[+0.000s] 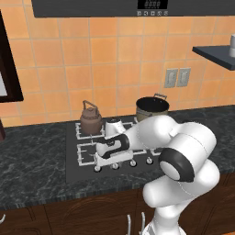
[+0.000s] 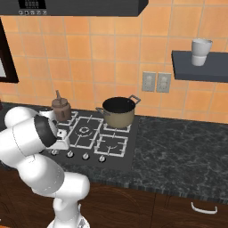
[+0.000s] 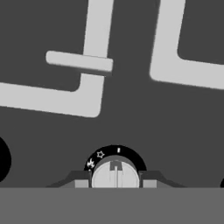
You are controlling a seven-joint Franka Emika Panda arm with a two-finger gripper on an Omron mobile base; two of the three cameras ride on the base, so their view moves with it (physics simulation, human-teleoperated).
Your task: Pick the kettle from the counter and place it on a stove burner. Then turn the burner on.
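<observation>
The kettle [image 1: 91, 119] sits on the back-left stove burner [image 1: 85, 131], its base partly hidden by my arm. My hand [image 3: 116, 181] is closed narrow on a silver knob [image 3: 116, 174] at the cooktop's [image 2: 129, 153] front edge. The stockpot [image 2: 118, 111] stands apart, back right; the bench [image 2: 187, 147] lies beyond.

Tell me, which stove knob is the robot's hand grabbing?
The hand is closed on the second silver knob from the left in the front row, seen close up from the hand. The other knobs to its right sit untouched.
</observation>
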